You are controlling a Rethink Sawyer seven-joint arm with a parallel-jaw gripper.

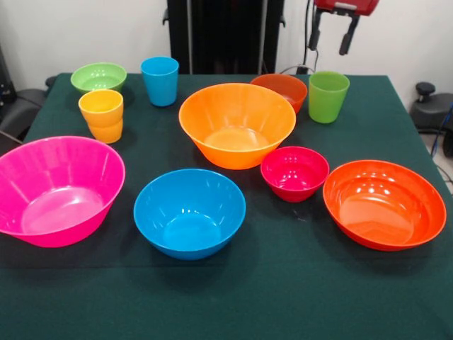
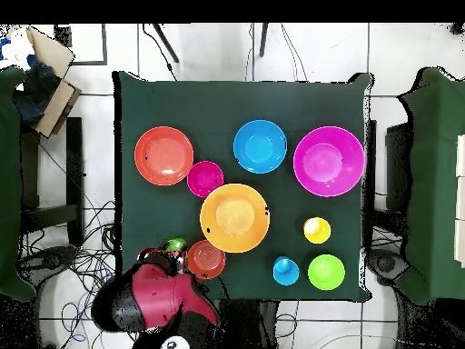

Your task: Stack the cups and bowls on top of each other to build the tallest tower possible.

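Nothing stacked yet, everything sitting loose on the dark green cloth-covered tabletop (image 1: 297, 297). Red and black tool (image 1: 332, 37) hanging up at the back edge, two dark fingers apart, nothing between them. Directly below and a touch toward the front: smooth green tapered plastic cup (image 1: 328, 96), upright, mouth up, so its long axis is vertical and a straight drop would probably land on the rim. Just beside that, small glossy orange-red plastic bowl (image 1: 282, 89), tucked behind the big glossy orange plastic bowl (image 1: 237, 125) in the middle.

Rest of the spread:
- small magenta plastic bowl (image 1: 294, 172) near the big orange one
- wide red-orange plastic bowl (image 1: 383, 203) off to one side
- medium blue plastic bowl (image 1: 190, 212) at the front
- big pink plastic bowl (image 1: 58, 190) at the other side
- yellow-orange plastic cup (image 1: 102, 115), blue plastic cup (image 1: 160, 80) and small green plastic bowl (image 1: 98, 76) at the far corner, well apart from the tool

Green cup looks like the easiest first grab, being closest. Big orange bowl seems the sensible base.
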